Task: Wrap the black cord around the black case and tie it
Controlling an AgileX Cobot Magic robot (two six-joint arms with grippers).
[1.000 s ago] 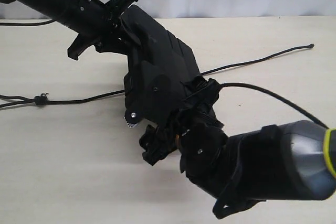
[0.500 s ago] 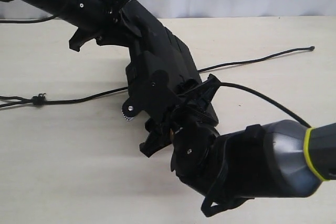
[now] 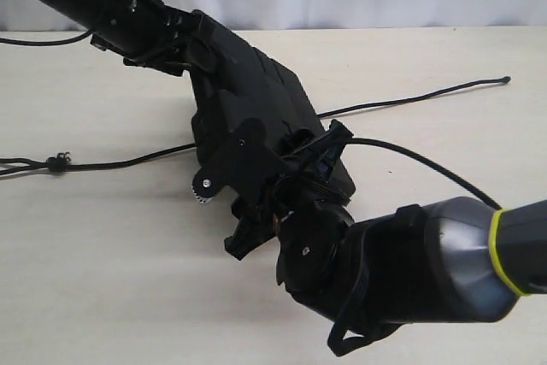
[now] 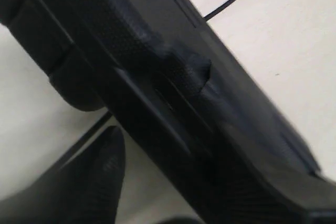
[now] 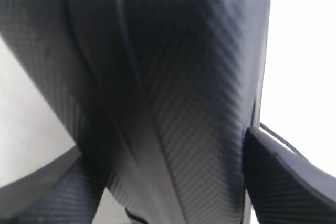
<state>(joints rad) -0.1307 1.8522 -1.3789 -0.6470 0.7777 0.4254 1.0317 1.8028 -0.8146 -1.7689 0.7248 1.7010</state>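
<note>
Black case (image 3: 248,91), long axis spanning left tool (image 3: 162,36) to right tool (image 3: 286,190); right tool clamped on one end, left tool's grip indeterminable. Black cord (image 3: 402,100) on worktop (image 3: 102,254), crossing beneath case's middle.

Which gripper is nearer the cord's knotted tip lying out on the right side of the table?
Right. The right gripper clamps the black case's near end, closer to the cord tip; the left gripper is opening at the far end, beyond the case.

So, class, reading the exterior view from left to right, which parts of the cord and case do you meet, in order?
cord knot → case → cord tip
</note>
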